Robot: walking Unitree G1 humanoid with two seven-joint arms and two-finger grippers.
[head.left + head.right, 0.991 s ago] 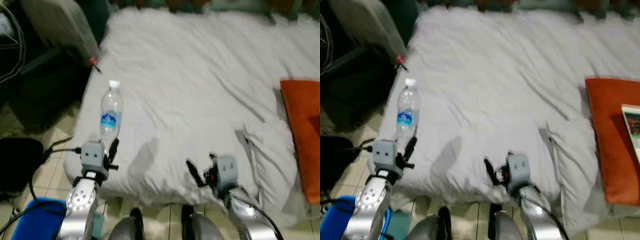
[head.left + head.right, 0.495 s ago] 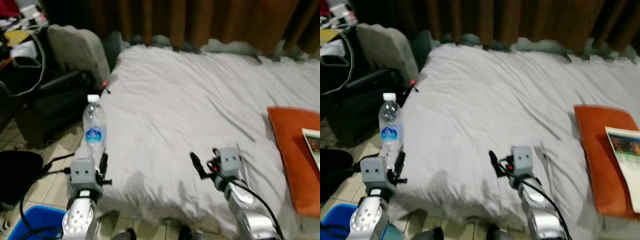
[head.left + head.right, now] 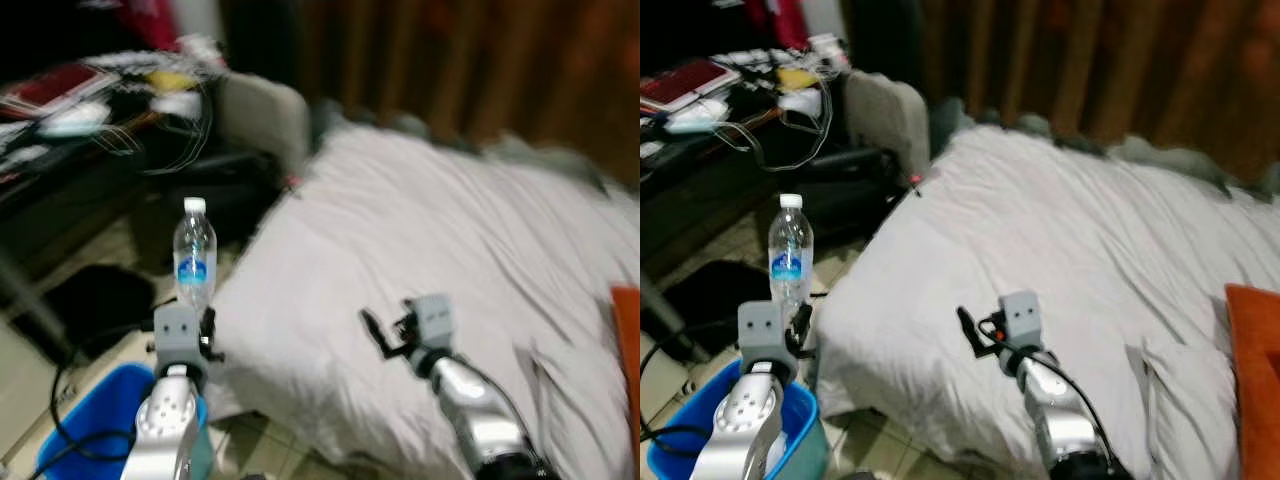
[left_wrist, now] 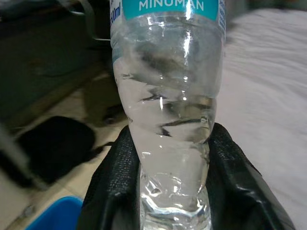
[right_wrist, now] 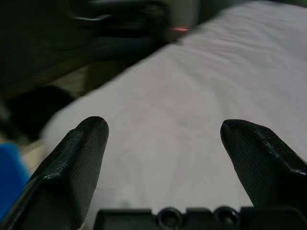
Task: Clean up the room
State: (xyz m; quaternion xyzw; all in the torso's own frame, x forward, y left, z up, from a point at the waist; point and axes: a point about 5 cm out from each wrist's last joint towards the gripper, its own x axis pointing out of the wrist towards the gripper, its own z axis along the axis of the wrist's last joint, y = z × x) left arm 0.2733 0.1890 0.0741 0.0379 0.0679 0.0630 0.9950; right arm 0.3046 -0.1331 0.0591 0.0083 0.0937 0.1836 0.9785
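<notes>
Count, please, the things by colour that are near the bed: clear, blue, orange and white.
Clear: 1, the water bottle held in the left gripper
Blue: 1, the bin
Orange: 1, the cushion
White: 1, the bed sheet
Total: 4

Bottle (image 4: 168,96) clear glossy plastic, crinkled; bed sheet (image 3: 1080,230) matt white cloth, wrinkled; bin (image 3: 805,425) blue plastic.

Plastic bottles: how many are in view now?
1. The plastic bottle stands upright in the left pincer, beside the bed and above the blue bin. Others may be hidden.
</notes>
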